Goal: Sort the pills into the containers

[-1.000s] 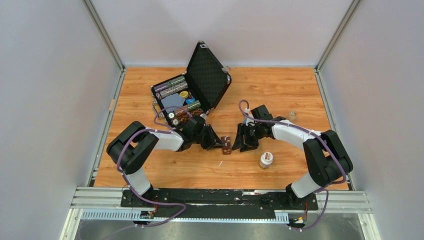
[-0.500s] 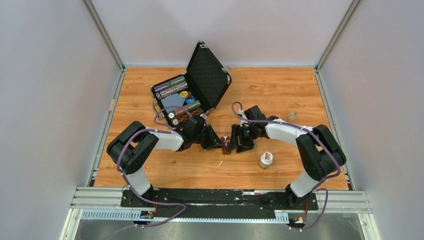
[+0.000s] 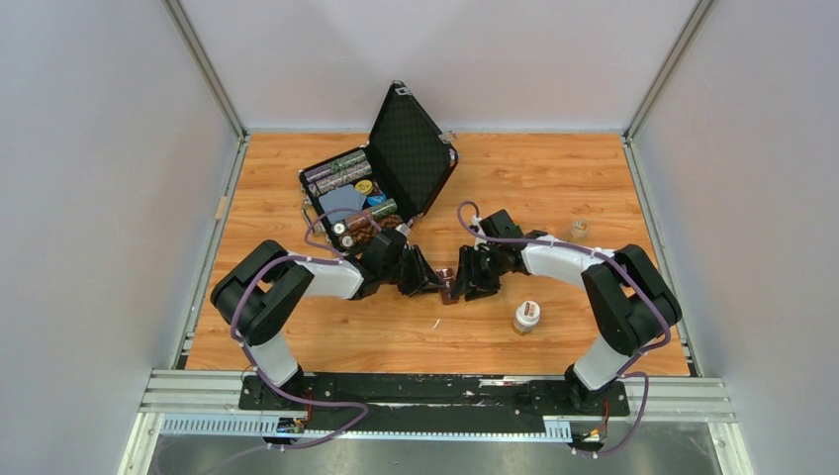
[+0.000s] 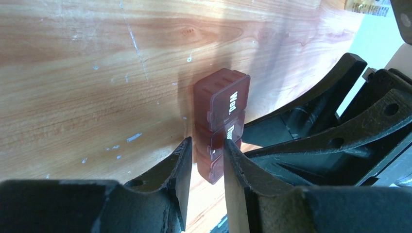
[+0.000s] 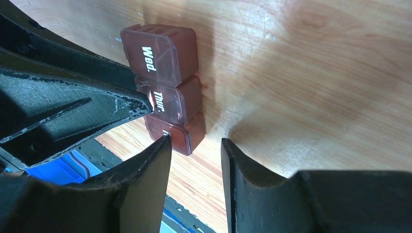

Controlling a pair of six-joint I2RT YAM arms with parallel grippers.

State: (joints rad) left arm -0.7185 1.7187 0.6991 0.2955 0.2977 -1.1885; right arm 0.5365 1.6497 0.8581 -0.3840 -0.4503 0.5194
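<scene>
The containers (image 3: 448, 285) are a brown strip of three joined compartments with shut lids marked "Wed." (image 5: 158, 53) and "Thur." (image 5: 167, 104), lying flat mid-table. My left gripper (image 4: 208, 145) is shut on the strip (image 4: 221, 102) around the "Thur." compartment, one finger on the lid and the other at the strip's left side. My right gripper (image 5: 196, 141) is open at the strip's near end. Its left fingertip (image 5: 163, 145) touches the end compartment's lid edge, and the other finger hangs over bare wood. No pills show in any view.
An open black case (image 3: 411, 158) with packed items stands at the back centre-left. A small white-capped jar (image 3: 526, 317) stands right of the grippers, and a small clear cup (image 3: 580, 230) sits further back right. Metal rails edge the wooden table (image 3: 554, 178).
My right gripper has moved left up to the strip's end, and its jaws have narrowed a little. My left gripper has stayed on the strip.
</scene>
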